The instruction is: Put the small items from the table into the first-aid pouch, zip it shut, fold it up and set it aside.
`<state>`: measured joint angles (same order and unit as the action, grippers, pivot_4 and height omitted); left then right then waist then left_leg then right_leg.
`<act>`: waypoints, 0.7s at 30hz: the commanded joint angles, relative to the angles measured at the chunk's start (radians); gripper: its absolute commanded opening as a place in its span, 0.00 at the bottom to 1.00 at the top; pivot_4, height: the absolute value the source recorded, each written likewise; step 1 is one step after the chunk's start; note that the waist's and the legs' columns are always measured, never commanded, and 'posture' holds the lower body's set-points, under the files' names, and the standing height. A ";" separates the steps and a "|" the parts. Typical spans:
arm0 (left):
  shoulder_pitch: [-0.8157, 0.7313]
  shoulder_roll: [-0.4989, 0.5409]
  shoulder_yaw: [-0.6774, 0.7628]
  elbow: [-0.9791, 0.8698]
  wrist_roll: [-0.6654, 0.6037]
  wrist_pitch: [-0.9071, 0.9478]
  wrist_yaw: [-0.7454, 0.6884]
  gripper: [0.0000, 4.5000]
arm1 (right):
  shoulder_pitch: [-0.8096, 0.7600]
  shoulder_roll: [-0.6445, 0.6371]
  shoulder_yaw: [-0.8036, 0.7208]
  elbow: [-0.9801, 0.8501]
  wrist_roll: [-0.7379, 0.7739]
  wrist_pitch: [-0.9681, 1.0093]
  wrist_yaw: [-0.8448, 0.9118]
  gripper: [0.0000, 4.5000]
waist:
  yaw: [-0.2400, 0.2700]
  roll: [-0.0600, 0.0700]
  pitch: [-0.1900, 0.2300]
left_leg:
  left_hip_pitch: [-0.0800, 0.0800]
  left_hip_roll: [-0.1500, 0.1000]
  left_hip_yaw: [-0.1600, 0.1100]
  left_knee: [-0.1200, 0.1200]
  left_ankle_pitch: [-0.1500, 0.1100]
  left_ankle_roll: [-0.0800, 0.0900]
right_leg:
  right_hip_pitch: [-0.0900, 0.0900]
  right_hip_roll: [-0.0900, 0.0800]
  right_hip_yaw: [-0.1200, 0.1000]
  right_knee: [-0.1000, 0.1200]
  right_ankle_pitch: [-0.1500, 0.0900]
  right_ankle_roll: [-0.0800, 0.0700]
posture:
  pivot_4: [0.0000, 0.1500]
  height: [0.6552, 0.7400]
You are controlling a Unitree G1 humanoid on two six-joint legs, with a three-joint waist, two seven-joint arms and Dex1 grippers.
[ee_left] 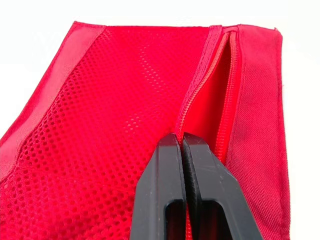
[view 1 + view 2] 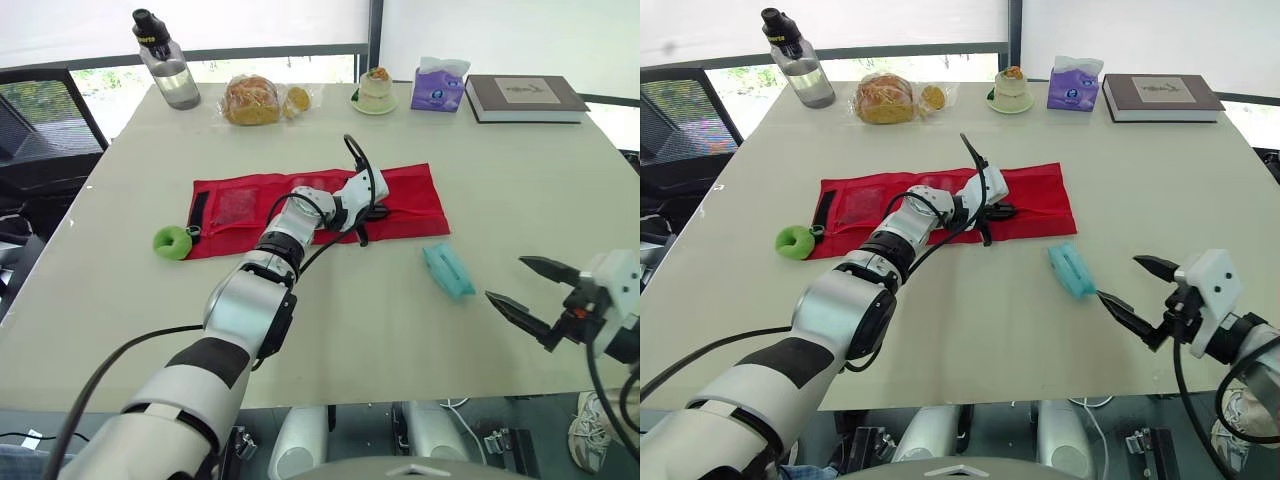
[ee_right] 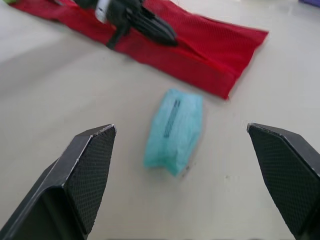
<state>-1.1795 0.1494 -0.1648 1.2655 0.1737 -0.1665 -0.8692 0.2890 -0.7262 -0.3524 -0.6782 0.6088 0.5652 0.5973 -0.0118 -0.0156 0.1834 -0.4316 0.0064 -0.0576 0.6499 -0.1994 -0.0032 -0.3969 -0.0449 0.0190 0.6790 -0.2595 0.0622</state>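
Observation:
The red first-aid pouch [image 2: 410, 195] lies unfolded flat across the middle of the table. My left gripper [image 2: 372, 212] rests on its mesh part, right of centre. In the left wrist view its fingers [image 1: 165, 170] are pressed together on the pouch's zipper [image 1: 200, 85], which gapes open beyond the tips. A teal packet [image 2: 448, 270] lies on the bare table just in front of the pouch's right end. My right gripper [image 2: 505, 278] hovers open near the front right edge, a short way from the teal packet [image 3: 174, 130]. A green ring-shaped item [image 2: 172, 241] sits at the pouch's left end.
Along the far edge stand a water bottle [image 2: 166, 65], bagged bread [image 2: 252, 100], a small dessert on a plate [image 2: 376, 90], a purple tissue pack [image 2: 438, 88] and a book [image 2: 525, 98]. A black chair [image 2: 40, 120] stands off the table's left side.

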 commanded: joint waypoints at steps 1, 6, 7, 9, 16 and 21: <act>-0.033 0.001 0.016 -0.042 -0.014 -0.020 0.001 0.02 | -0.030 0.029 0.091 0.013 -0.080 0.021 -0.077 1.00 | 0.000 0.000 0.000 | 0.000 0.000 0.000 0.000 0.000 0.000 | 0.000 0.000 0.000 0.000 0.000 0.000 | 1.00 1.00; -0.030 0.003 0.017 -0.049 -0.017 -0.021 -0.004 0.02 | -0.091 0.087 0.208 0.075 -0.161 0.026 -0.132 1.00 | 0.000 0.000 0.000 | 0.000 0.000 0.000 0.000 0.000 0.000 | 0.000 0.000 0.000 0.000 0.000 0.000 | 1.00 1.00; -0.030 0.002 0.017 -0.051 -0.017 -0.021 -0.005 0.02 | -0.103 0.095 0.224 0.088 -0.178 0.026 -0.142 1.00 | 0.000 0.000 0.000 | 0.000 0.000 0.000 0.000 0.000 0.000 | 0.000 0.000 0.000 0.000 0.000 0.000 | 1.00 1.00; -0.029 0.000 0.017 -0.054 -0.018 -0.020 -0.008 0.02 | -0.126 0.101 0.257 0.120 -0.211 0.019 -0.141 1.00 | 0.000 0.000 0.000 | 0.000 0.000 0.000 0.000 0.000 0.000 | 0.000 0.000 0.000 0.000 0.000 0.000 | 1.00 1.00; -0.032 -0.007 0.021 -0.065 -0.025 -0.018 -0.010 0.00 | -0.205 0.150 0.318 0.192 -0.263 -0.001 -0.134 0.94 | 0.000 0.000 0.000 | 0.000 0.000 0.000 0.000 0.000 0.000 | 0.000 0.000 0.000 0.000 0.000 0.000 | 1.00 1.00; -0.036 -0.007 0.023 -0.069 -0.032 -0.016 -0.013 0.00 | -0.213 0.157 0.293 0.194 -0.263 -0.004 -0.128 0.49 | 0.000 0.000 0.000 | 0.000 0.000 0.000 0.000 0.000 0.000 | 0.000 0.000 0.000 0.000 0.000 0.000 | 1.00 1.00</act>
<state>-1.1798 0.1473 -0.1626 1.2373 0.1620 -0.1672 -0.8786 0.0858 -0.5674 -0.0230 -0.4584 0.3432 0.5778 0.4693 -0.0121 -0.0155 0.1833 -0.4319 0.0061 -0.0581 0.6500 -0.1994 -0.0032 -0.3969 -0.0450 0.0186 0.6790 -0.2593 0.0619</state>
